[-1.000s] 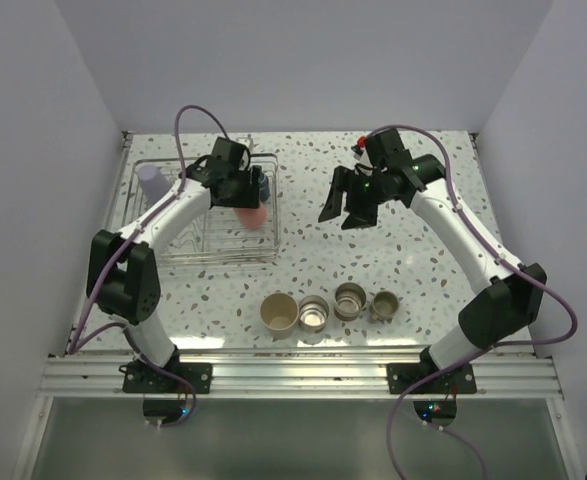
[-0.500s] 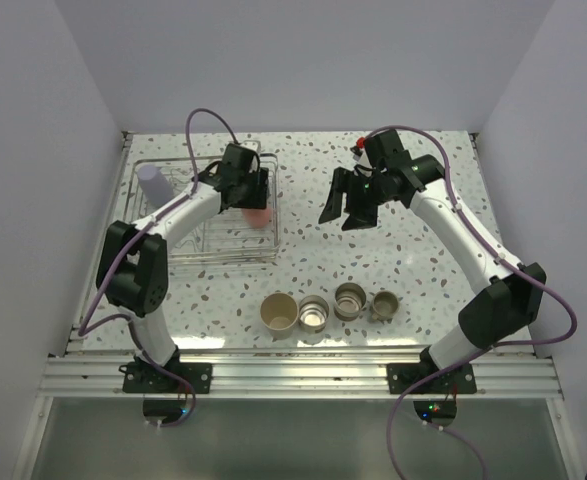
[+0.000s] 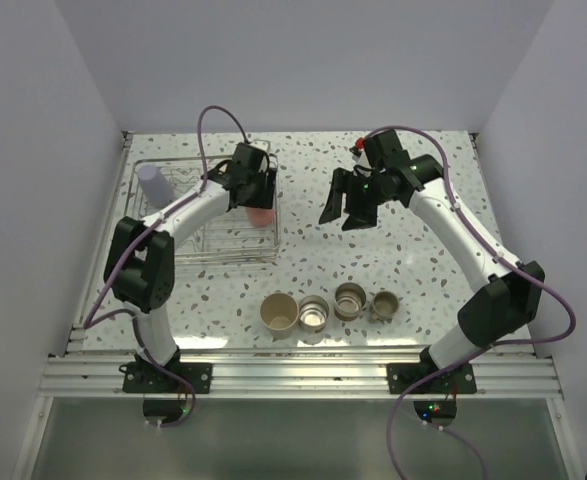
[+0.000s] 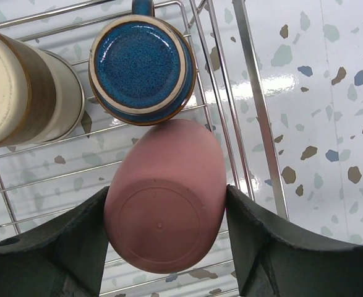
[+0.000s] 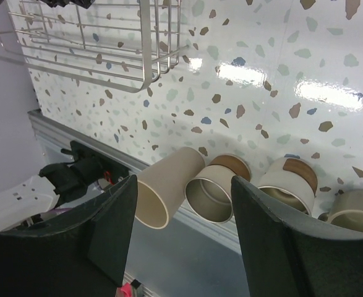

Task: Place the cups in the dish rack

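Left end effector (image 4: 167, 244) grips the pink cup (image 4: 166, 185) (base up) over the dish rack (image 4: 253, 117). Right end effector (image 5: 182, 223) stands wide, empty.

The left jaws hold a pink cup (image 3: 260, 212) over the right side of the wire dish rack (image 3: 218, 245). A lavender cup (image 3: 155, 181) stands in the rack, well off to their left. The right jaws gape wide with nothing in them. A beige cup (image 3: 279, 312) and three more cups (image 3: 350, 299) sit in a row on the surface (image 3: 423, 270), well apart from both jaws.
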`<state>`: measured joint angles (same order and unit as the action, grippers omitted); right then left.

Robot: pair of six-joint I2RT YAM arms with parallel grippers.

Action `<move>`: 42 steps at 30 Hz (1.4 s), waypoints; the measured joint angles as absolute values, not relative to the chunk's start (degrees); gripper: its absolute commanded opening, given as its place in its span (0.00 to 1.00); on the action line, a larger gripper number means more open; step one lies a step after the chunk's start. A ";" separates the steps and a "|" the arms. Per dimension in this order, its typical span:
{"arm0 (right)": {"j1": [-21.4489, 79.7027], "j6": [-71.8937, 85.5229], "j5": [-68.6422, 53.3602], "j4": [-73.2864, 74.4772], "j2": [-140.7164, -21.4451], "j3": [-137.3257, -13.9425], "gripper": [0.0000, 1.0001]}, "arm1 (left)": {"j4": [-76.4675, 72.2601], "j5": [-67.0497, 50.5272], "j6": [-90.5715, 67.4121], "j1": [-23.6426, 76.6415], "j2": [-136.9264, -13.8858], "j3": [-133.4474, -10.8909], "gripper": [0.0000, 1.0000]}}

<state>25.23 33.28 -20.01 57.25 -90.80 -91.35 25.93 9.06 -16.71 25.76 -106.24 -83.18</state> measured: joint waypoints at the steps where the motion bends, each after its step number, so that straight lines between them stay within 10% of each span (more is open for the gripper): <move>1: 25.23 33.23 -20.01 57.25 -90.83 -91.35 0.65 | 26.02 9.28 -16.64 25.93 -106.26 -83.24 0.75; 23: 25.93 30.02 -20.10 58.17 -91.94 -91.53 0.64 | 34.48 9.32 -16.27 26.44 -104.86 -92.71 0.86; 42: 46.72 23.57 -18.70 62.52 -93.27 -88.86 0.60 | 43.81 9.08 -23.16 26.44 -70.76 -72.79 0.84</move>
<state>46.72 23.57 -18.70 62.52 -93.27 -88.86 43.81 9.08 -23.16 26.44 -70.76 -72.79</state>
